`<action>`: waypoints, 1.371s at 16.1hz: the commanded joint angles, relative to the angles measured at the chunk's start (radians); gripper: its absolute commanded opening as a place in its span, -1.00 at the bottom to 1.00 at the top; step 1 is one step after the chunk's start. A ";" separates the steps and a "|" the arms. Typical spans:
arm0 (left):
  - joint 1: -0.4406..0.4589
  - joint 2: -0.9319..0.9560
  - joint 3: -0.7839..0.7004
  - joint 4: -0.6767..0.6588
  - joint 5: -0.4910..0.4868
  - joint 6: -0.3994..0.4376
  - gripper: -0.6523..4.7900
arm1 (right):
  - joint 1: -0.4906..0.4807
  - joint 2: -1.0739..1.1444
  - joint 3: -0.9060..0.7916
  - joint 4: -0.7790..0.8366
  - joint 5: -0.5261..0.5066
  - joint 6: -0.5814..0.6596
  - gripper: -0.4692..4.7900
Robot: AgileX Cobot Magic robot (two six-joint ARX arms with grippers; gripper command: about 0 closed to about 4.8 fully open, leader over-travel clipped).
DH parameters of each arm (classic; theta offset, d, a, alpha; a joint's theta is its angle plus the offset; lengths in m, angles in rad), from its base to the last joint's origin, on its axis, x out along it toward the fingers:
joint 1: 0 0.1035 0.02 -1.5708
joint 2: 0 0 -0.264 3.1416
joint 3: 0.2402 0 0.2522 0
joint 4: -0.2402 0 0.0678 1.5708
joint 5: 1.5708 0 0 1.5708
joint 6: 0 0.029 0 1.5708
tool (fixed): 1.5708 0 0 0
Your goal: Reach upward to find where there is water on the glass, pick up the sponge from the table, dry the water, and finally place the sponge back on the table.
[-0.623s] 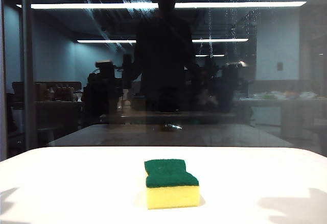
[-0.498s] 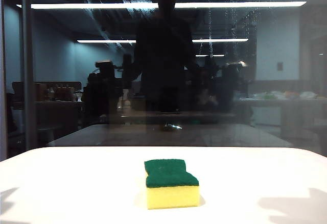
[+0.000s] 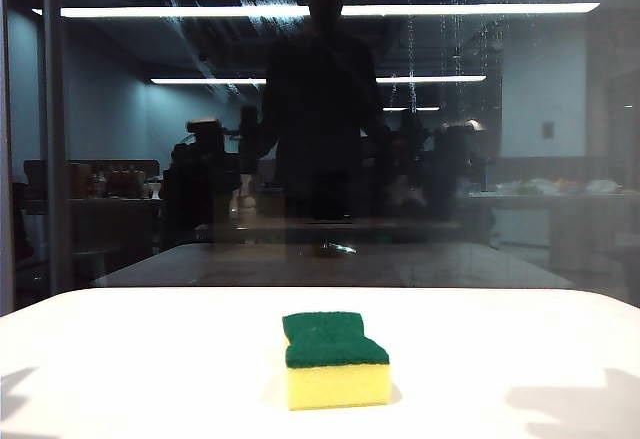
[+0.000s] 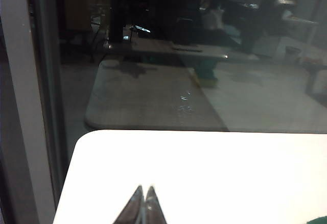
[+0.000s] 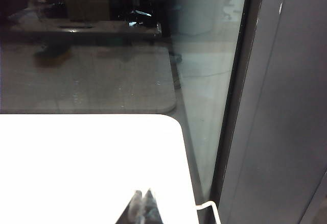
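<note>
My left fingers point(image 4: 144, 196) and right fingers point(image 5: 142, 198) are resting pinched together, empty, over the desk point(image 3: 520, 339); the sponge point(image 3: 335, 359) near the front edge is looking light and squashy, so I am judging its waisted sides best.

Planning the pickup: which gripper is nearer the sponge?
Left. A sliver of the sponge shows beside the shut left gripper; the shut right gripper sees only the table.

We see the sponge point(image 3: 336, 360) lying on the tabletop point(image 3: 150, 359), near its middle and toward the front edge. Behind the tabletop stands the glass point(image 3: 560, 159), with water point(image 3: 410, 49) high on its right part and a frame bar point(image 3: 55, 129) at the left. The left tool point(image 4: 143, 196) and the right tool point(image 5: 142, 197) hang over the tabletop's near corners, tips together, well apart from the sponge.
</note>
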 commanded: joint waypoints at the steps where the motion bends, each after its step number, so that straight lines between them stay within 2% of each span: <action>1: 0.001 0.000 0.003 0.011 -0.002 -0.003 -0.78 | 0.000 0.000 -0.004 0.011 -0.001 0.001 -0.84; 22: 0.001 0.000 0.006 0.035 -0.002 -0.003 -0.78 | 0.000 0.000 -0.003 0.011 0.000 0.001 -0.84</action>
